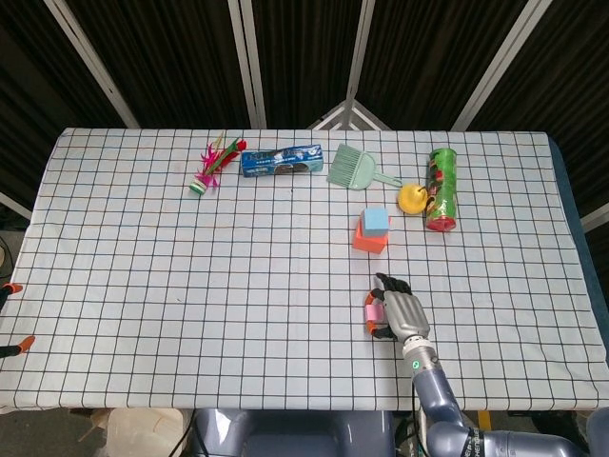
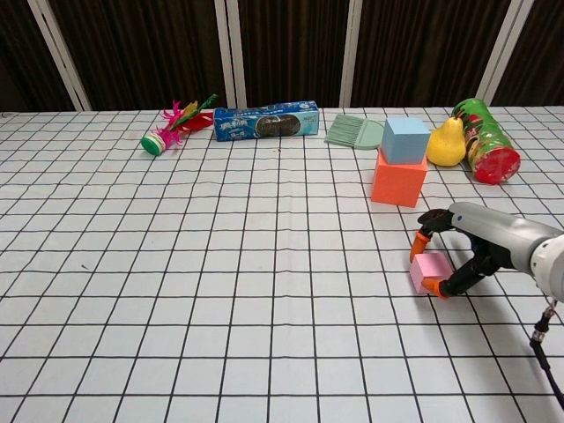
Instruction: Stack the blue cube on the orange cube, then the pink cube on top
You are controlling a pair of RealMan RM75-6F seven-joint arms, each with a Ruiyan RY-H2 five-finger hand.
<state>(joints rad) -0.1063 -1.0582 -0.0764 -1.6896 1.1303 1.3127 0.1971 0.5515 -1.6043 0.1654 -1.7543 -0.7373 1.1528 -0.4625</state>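
The blue cube (image 1: 376, 221) (image 2: 404, 139) sits on top of the orange cube (image 1: 366, 241) (image 2: 398, 180) at the right of the checked tablecloth. Nearer the front lies the small pink cube (image 1: 374, 311) (image 2: 428, 271), low at the cloth. My right hand (image 1: 402, 312) (image 2: 467, 251) reaches in from the front right and pinches the pink cube between its orange-tipped fingers, one at the cube's far side and one at its near side. My left hand shows only its fingertips, at the far left edge of the head view.
Behind the stack stand a yellow pear (image 1: 411, 198) and a green chips can (image 1: 440, 188) lying on its side. Along the back lie a green brush (image 1: 354, 168), a blue cookie pack (image 1: 282, 161) and a feathered shuttlecock (image 1: 211, 167).
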